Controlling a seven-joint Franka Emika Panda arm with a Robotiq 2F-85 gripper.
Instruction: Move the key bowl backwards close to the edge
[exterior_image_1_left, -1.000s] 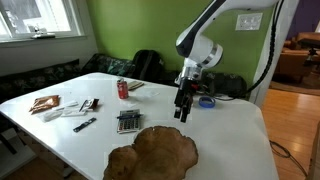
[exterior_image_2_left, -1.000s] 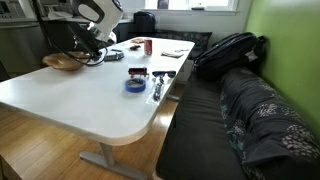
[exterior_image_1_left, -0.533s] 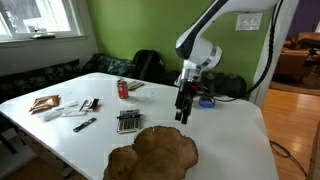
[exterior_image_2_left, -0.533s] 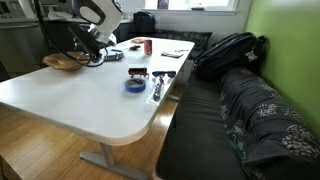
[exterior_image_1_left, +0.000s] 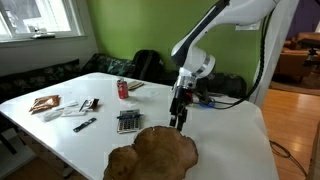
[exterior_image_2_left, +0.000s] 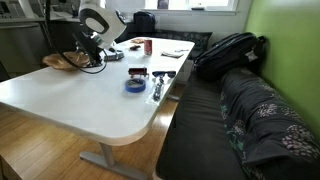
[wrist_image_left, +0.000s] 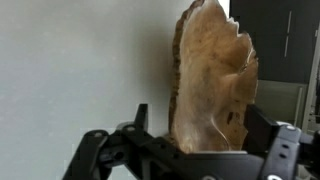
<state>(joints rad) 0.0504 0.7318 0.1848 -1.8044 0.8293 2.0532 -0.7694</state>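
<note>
The key bowl (exterior_image_1_left: 155, 152) is a wide brown burl-wood dish with a wavy outline, lying near the front edge (exterior_image_1_left: 70, 160) of the white table. It also shows in an exterior view (exterior_image_2_left: 64, 61) and in the wrist view (wrist_image_left: 215, 80). My gripper (exterior_image_1_left: 178, 122) is open and hangs just over the bowl's far rim. In the wrist view the two black fingers (wrist_image_left: 203, 120) stand on either side of the bowl's near end, with a gap on the left side. In an exterior view the gripper (exterior_image_2_left: 90, 55) is right beside the bowl.
A calculator (exterior_image_1_left: 127, 121) lies just behind the bowl's left part. A red can (exterior_image_1_left: 123, 89), a blue tape roll (exterior_image_1_left: 206, 101) and small items (exterior_image_1_left: 62, 106) lie on the table. A black backpack (exterior_image_2_left: 230, 50) sits on the bench beside the table.
The gripper has dropped and moved toward the bowl, from above the table behind it to just over its far rim. The bowl has not moved.
</note>
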